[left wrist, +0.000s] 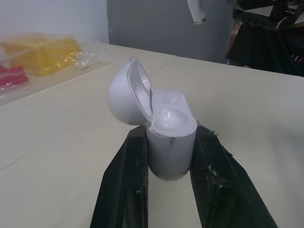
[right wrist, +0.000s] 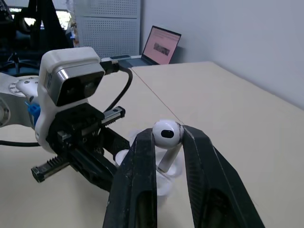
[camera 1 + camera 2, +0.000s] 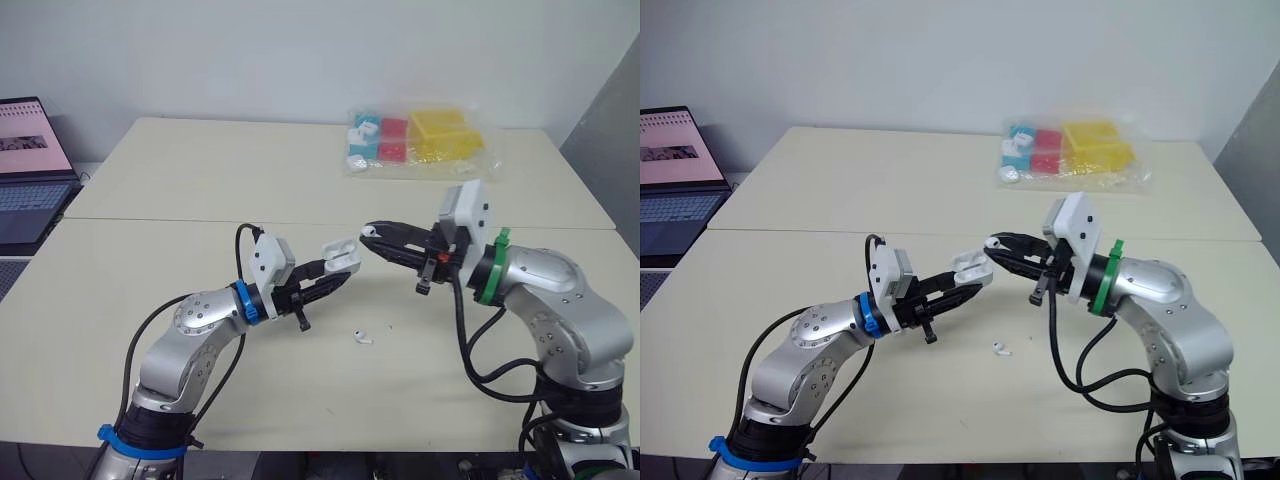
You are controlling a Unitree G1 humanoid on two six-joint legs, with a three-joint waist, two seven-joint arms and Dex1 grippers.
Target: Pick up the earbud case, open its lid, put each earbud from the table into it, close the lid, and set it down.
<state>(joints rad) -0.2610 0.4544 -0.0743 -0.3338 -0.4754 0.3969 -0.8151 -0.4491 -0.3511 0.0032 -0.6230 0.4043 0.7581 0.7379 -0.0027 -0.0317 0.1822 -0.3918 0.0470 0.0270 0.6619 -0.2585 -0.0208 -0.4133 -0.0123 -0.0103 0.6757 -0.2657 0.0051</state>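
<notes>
The earbud case (image 1: 168, 137), lid open, sits above the worktop (image 3: 130, 260), clamped in the left fingers (image 1: 126, 185). The right fingers (image 2: 142, 185) pinch one earbud (image 2: 166, 133) near its lid. A second earbud (image 3: 361, 338) lies below. A plastic bag (image 3: 480, 150) behind holds colored pieces.

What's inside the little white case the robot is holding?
No earbuds show inside: the open earbud case has just shiny white hollows. Their deep bottoms are hidden by the rim. One earbud sits in the right claw.
</notes>
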